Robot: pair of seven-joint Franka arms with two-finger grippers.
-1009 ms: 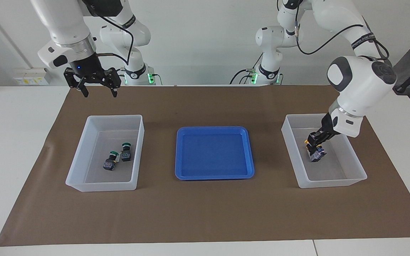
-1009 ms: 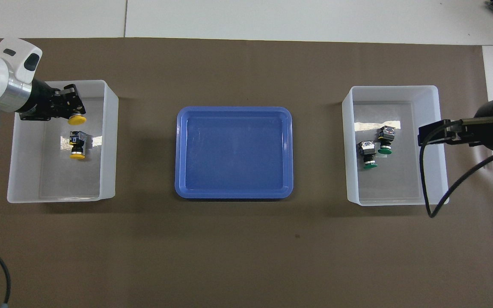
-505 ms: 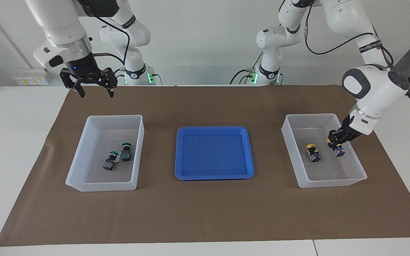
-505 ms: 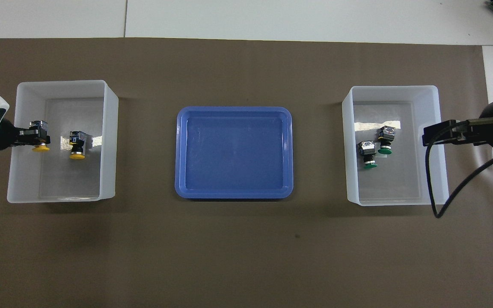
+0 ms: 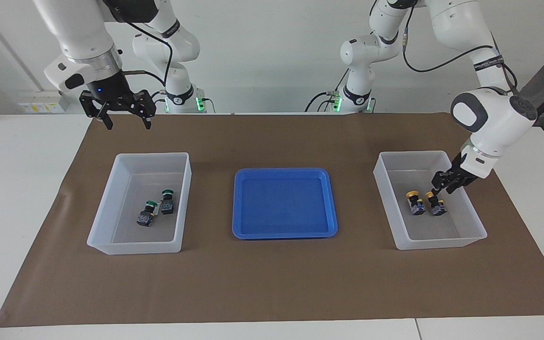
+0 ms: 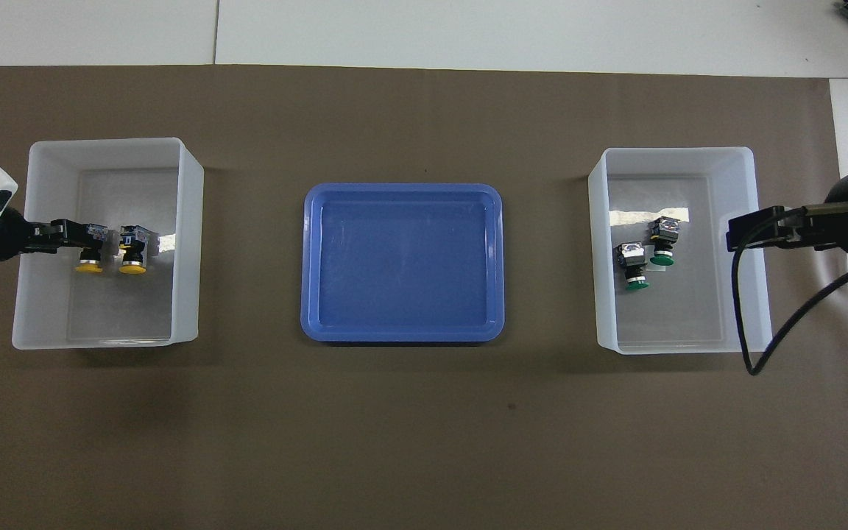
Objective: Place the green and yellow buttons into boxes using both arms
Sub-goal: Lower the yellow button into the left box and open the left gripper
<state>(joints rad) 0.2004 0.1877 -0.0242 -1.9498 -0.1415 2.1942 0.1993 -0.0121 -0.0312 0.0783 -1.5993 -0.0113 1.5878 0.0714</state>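
Note:
Two yellow buttons [image 5: 414, 203] [image 5: 436, 206] lie side by side in the box [image 5: 406, 153] at the left arm's end; they also show in the overhead view [image 6: 132, 250] [image 6: 90, 255]. My left gripper [image 5: 443, 184] is open inside that box [image 6: 104, 141], just above the button nearer that end. Two green buttons [image 5: 147, 215] [image 5: 166, 202] lie in the other box [image 5: 151, 154], also in the overhead view [image 6: 634, 263] [image 6: 665, 239] [image 6: 678, 151]. My right gripper [image 5: 122, 113] is open, empty and raised high; it shows over that box's wall in the overhead view [image 6: 744, 228].
A shallow blue tray [image 5: 281, 171] with nothing in it sits between the two boxes on the brown mat, also in the overhead view [image 6: 402, 188]. The white bases of my own two arms, with green lights, stand at the robots' edge of the table.
My left gripper carried a yellow button across the box and let it go; it now lies beside the other yellow button. My right gripper barely moved and now holds still.

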